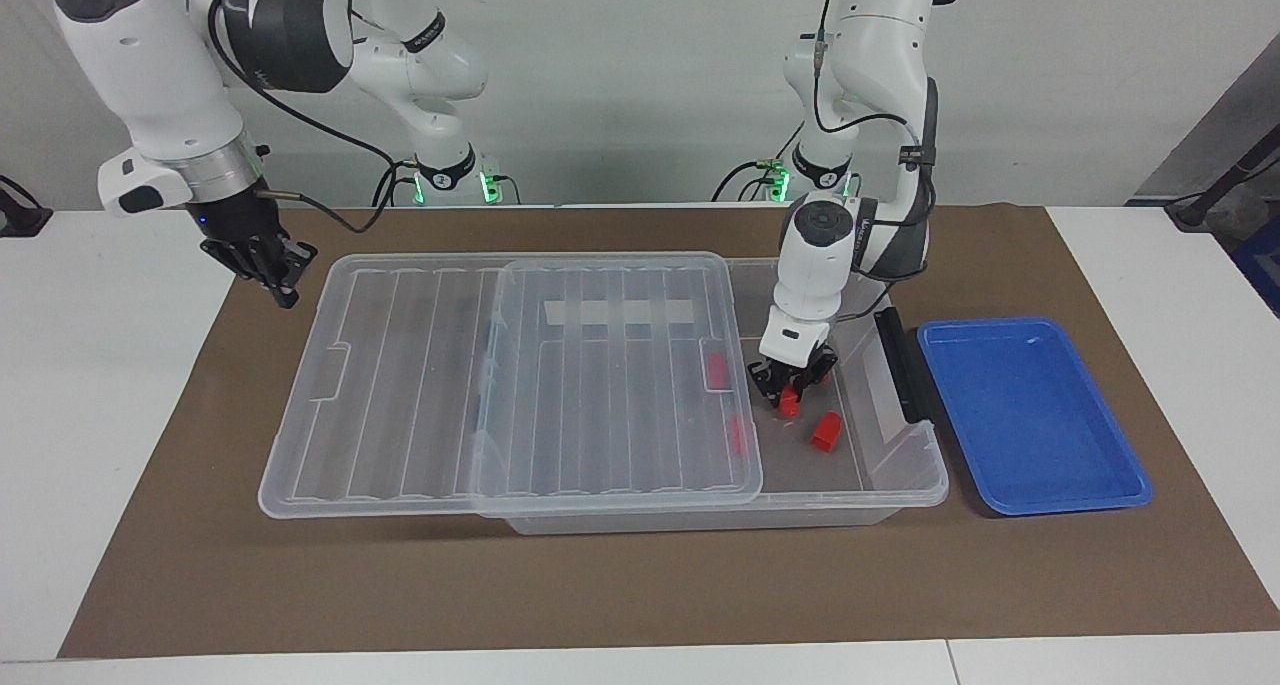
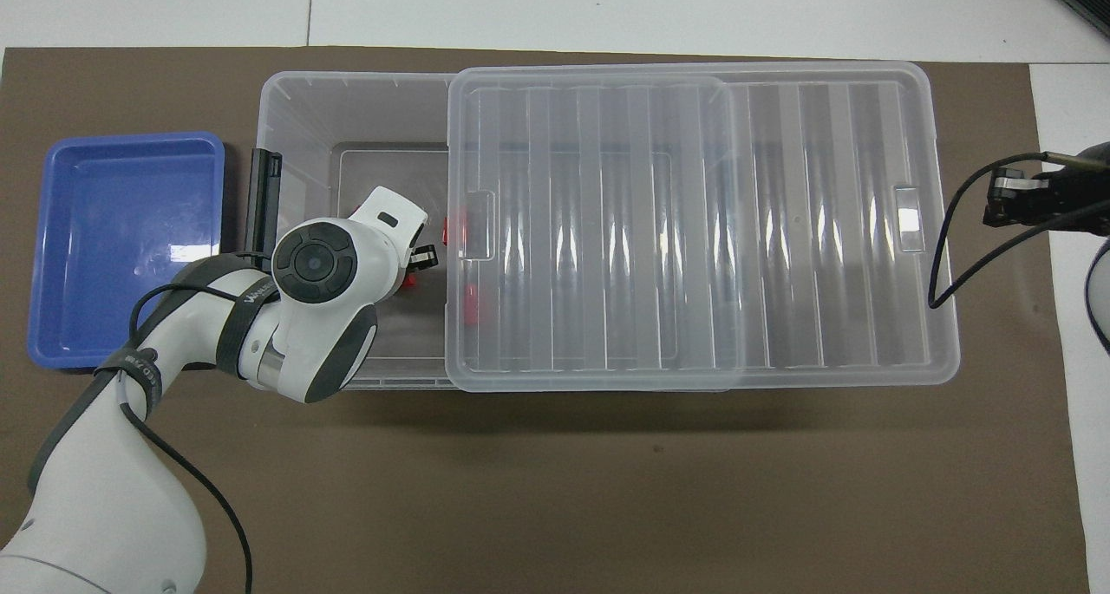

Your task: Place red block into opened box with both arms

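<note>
The clear box [image 1: 905, 477] has its ribbed lid [image 1: 420, 385] slid toward the right arm's end, so the end by the left arm stands open. Inside that open end my left gripper [image 1: 790, 393] is shut on a red block [image 1: 789, 401], held just above the box floor. A second red block [image 1: 826, 430] lies on the floor beside it. Two more red blocks [image 1: 716, 368] show through the lid's edge. In the overhead view the wrist hides most of the left gripper [image 2: 418, 263]. My right gripper [image 1: 282, 283] is shut and empty, over the mat beside the lid's corner.
A shallow blue tray [image 1: 1030, 415] sits on the brown mat beside the box at the left arm's end. A dark grey latch [image 1: 903, 365] hangs on the box's end wall next to it. The lid overhangs the box toward the right arm's end.
</note>
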